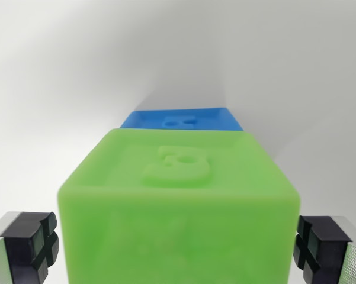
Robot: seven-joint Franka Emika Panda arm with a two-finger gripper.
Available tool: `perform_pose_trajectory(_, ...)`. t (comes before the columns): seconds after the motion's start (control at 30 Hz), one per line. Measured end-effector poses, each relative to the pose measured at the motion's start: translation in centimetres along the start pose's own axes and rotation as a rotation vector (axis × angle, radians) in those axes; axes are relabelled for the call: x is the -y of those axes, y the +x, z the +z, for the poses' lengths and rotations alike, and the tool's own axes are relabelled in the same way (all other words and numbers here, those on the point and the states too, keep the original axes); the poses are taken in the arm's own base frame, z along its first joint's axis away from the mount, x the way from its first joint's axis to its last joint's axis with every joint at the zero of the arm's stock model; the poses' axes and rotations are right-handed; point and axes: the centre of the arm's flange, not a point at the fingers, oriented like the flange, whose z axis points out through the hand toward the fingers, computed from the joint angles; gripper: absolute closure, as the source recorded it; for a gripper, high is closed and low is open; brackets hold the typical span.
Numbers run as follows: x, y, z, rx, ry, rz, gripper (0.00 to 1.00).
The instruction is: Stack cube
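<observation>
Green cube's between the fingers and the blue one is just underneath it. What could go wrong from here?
1. The pincer is open, with a gap on each side of the green cube; closing unevenly might push or twist it rather than grip it.
2. The blue cube sits underneath, mostly hidden; a bump could knock the stack over.
3. The green cube fills the view, so backing away without touching it may be difficult to judge.
</observation>
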Motion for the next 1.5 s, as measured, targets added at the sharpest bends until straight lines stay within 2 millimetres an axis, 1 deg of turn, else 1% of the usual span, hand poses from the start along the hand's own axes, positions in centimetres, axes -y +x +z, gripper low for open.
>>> perform_pose_trajectory(0.27,0.0,0.0,-1.6,0.002,0.001,0.001,0.0)
perform_pose_trajectory(0.67,0.0,0.0,-5.2,0.004,0.003,0.0,0.0)
perform_pose_trajectory(1.13,0.0,0.0,-10.7,0.005,0.004,0.0,0.0)
perform_pose_trajectory(1.5,0.0,0.0,-15.7,0.005,0.005,-0.002,0.0)
